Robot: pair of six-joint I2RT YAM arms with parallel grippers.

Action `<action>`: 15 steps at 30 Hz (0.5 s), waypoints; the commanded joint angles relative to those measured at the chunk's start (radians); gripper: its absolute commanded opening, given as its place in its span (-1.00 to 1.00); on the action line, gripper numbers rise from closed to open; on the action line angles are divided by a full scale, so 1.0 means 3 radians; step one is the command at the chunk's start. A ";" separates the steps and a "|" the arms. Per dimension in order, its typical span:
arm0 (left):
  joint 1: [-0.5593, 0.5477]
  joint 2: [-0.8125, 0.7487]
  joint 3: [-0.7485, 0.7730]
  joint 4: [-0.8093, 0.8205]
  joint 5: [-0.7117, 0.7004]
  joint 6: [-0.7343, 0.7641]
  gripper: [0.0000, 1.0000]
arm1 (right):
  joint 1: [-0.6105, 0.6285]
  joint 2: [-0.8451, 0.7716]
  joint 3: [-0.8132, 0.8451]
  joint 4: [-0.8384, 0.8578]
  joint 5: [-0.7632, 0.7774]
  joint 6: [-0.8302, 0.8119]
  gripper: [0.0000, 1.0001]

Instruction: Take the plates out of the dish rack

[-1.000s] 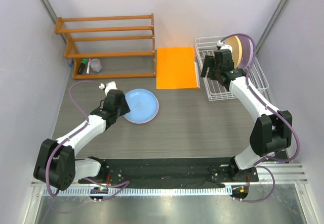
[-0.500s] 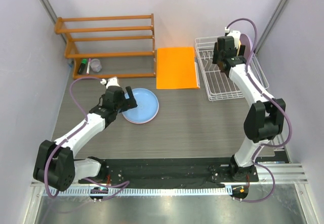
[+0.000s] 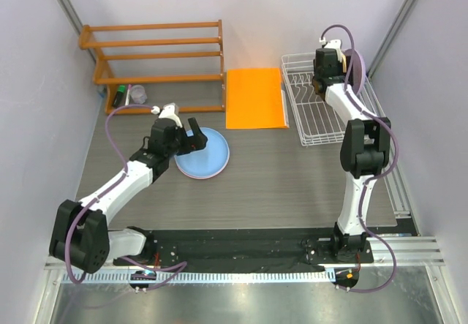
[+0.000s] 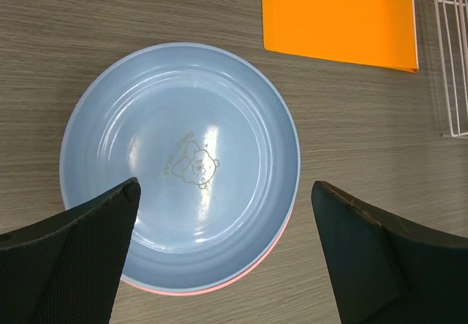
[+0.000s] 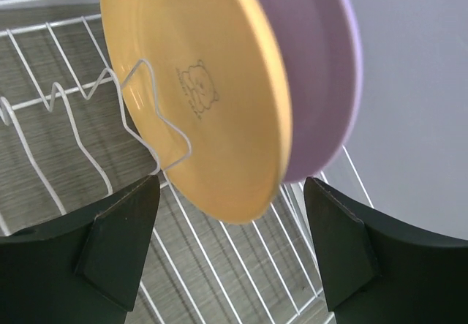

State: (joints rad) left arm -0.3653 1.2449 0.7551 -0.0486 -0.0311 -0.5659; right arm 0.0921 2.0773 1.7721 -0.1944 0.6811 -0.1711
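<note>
The light blue plate [image 4: 179, 163] lies flat on the table, stacked on the pink plate [image 4: 219, 284], of which only a thin rim shows. My left gripper [image 4: 225, 192] hovers open above the stack's back left part, holding nothing; from above it [image 3: 191, 137] sits over the blue plate [image 3: 206, 156]. The pale orange-yellow plate [image 5: 212, 119] and the lavender plate [image 5: 322, 83] stand upright between tines at the far end of the white dish rack [image 5: 219, 265]. My right gripper [image 5: 230, 192] is open, its fingers on either side of their lower edges without touching. In the top view the right arm partly hides both.
A flat orange mat [image 3: 254, 97] lies between the stack and the dish rack [image 3: 322, 123]. An orange wooden slatted shelf [image 3: 157, 61] stands at the back left with small items on its bottom board. Walls close in on both sides.
My left gripper opened wider and shifted right over the blue plate. My right gripper moved to the rack's far end, up to the two standing plates.
</note>
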 commanded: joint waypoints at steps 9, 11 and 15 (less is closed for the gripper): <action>0.0006 0.0299 0.0101 0.0321 0.0175 0.0061 0.99 | -0.0092 0.0316 0.0351 0.0474 0.0220 -0.0514 0.47; 0.0006 0.0314 0.0101 0.0331 0.0180 0.0056 0.99 | -0.0113 0.0352 0.0367 0.0474 0.0235 -0.0514 0.40; 0.0006 0.0350 0.0116 0.0351 0.0190 0.0056 0.99 | -0.0154 0.0413 0.0407 0.0459 0.0210 -0.0478 0.17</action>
State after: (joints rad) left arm -0.3653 1.3399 0.7551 0.0071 0.0029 -0.5640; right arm 0.0616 2.1784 1.8431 -0.0986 0.7216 -0.3096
